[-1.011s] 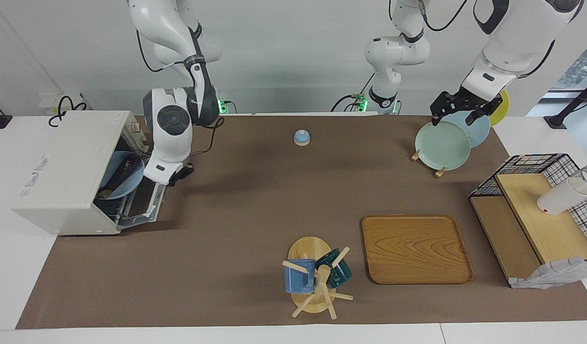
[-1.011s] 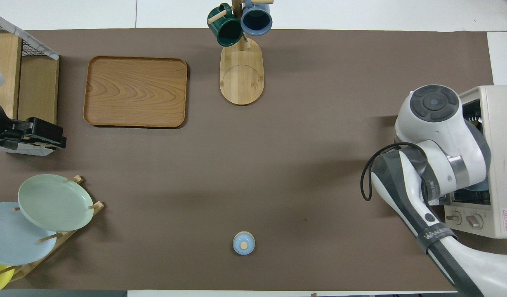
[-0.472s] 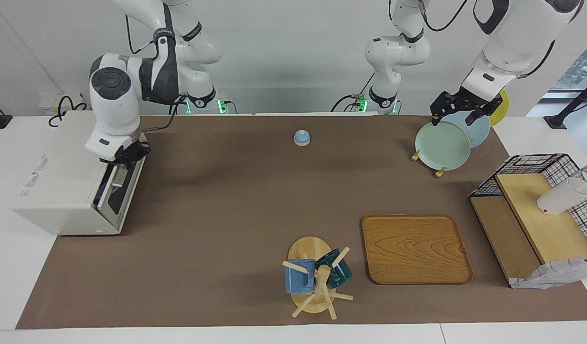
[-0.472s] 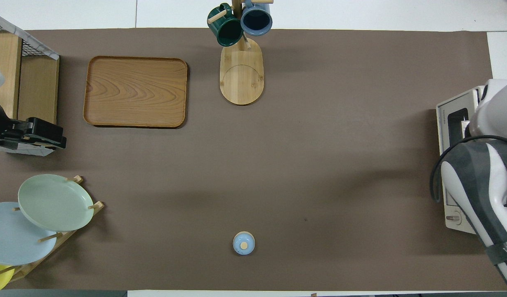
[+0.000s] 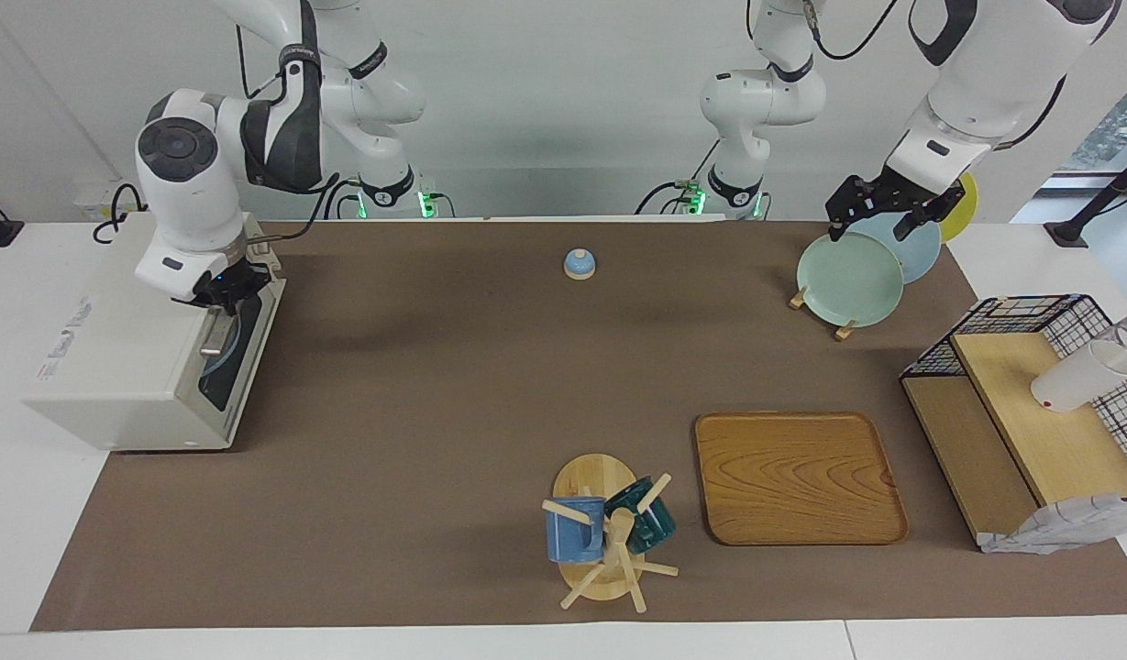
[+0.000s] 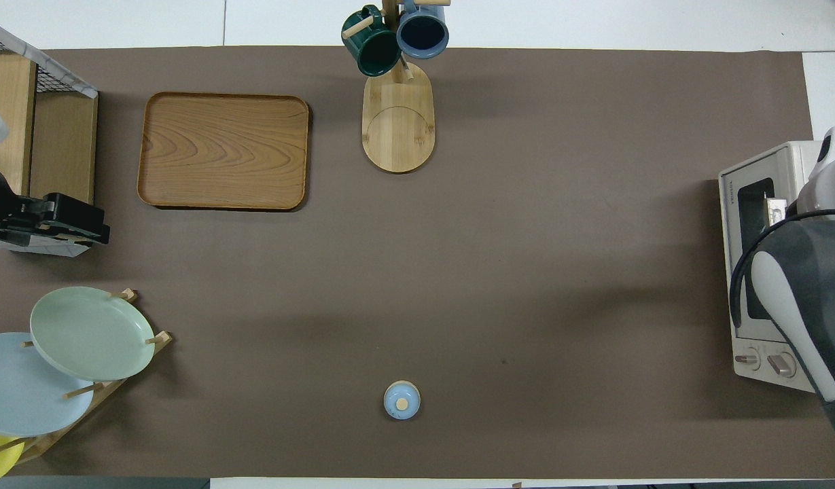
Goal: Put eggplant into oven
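Observation:
The cream-white oven (image 5: 114,357) (image 6: 733,204) stands at the right arm's end of the table with its dark glass door (image 5: 237,353) closed. The eggplant is out of view. My right gripper (image 5: 226,291) is shut and sits at the top edge of the door, just above the metal bar handle (image 5: 214,337). I cannot tell whether it touches the handle. In the overhead view the right arm covers that gripper. My left gripper (image 5: 879,220) hangs open over the plate rack (image 5: 843,325), holding nothing, and waits.
A small blue knob (image 5: 579,264) lies near the robots. A wooden tray (image 5: 799,477) and a mug tree (image 5: 604,541) stand farther out. A black wire basket (image 5: 1031,312) with wooden boards and a white cup (image 5: 1081,376) is at the left arm's end.
The oven door was down, with a blue plate and a dark thing inside; it has swung up and closed. My right arm rose with it to the oven's top front. The left arm stayed put.

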Available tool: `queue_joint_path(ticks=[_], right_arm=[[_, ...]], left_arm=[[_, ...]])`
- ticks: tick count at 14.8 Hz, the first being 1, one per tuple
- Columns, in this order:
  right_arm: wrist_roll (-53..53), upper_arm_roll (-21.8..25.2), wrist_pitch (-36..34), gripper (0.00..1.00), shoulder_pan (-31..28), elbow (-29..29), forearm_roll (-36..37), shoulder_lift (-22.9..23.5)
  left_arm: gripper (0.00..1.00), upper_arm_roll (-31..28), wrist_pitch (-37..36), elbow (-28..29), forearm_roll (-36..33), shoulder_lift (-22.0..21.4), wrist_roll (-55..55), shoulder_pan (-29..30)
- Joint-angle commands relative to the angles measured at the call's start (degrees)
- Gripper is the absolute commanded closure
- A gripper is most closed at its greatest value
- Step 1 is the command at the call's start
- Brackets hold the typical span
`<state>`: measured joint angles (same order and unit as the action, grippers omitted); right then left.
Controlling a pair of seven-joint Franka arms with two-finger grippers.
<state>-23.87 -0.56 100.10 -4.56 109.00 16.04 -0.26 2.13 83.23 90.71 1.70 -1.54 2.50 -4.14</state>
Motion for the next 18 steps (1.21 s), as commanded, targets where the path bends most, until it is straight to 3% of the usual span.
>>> queue_joint_path(ticks=[1, 4, 6, 7, 8, 13, 15, 18], right_arm=[[1.2, -0.5, -4.7, 0.8, 0.3, -7.2, -6.2, 1.1], [3.0, -0.6, -8.8, 0.7, 0.4, -10.4, -11.0, 0.9], [6.7, -0.6, -13.5, 0.56, 0.6, -14.2, -12.2, 1.0], [7.4, -0.6, -14.7, 0.34, 1.6, -15.0, -12.3, 1.1], [7.6, -0.6, -15.4, 0.01, 1.9, -15.0, -12.5, 1.0], [11.8, -0.2, -15.4, 0.0, 2.8, -14.7, -13.5, 0.0], [12.0, 1.1, -15.1, 0.0, 6.5, -14.3, -13.5, -1.1], [12.1, 1.3, -18.6, 0.0, 6.1, -18.5, -14.5, -0.5]], left_arm=[[0.0, -0.1, 0.3, 1.0, 0.3, -1.3, 0.0, 0.3], [0.0, -0.1, 0.4, 1.0, 0.3, -1.3, 0.0, 0.3], [0.0, -0.1, 0.4, 1.0, 0.3, -1.3, 0.0, 0.3], [0.0, -0.1, 0.4, 1.0, 0.3, -1.3, 0.0, 0.3], [0.0, -0.1, 0.4, 1.0, 0.3, -1.3, 0.0, 0.3], [0.0, -0.1, 0.4, 1.0, 0.3, -1.3, 0.0, 0.3], [0.0, -0.1, 0.4, 1.0, 0.3, -1.3, 0.0, 0.3], [0.0, -0.1, 0.4, 1.0, 0.3, -1.3, 0.0, 0.3]])
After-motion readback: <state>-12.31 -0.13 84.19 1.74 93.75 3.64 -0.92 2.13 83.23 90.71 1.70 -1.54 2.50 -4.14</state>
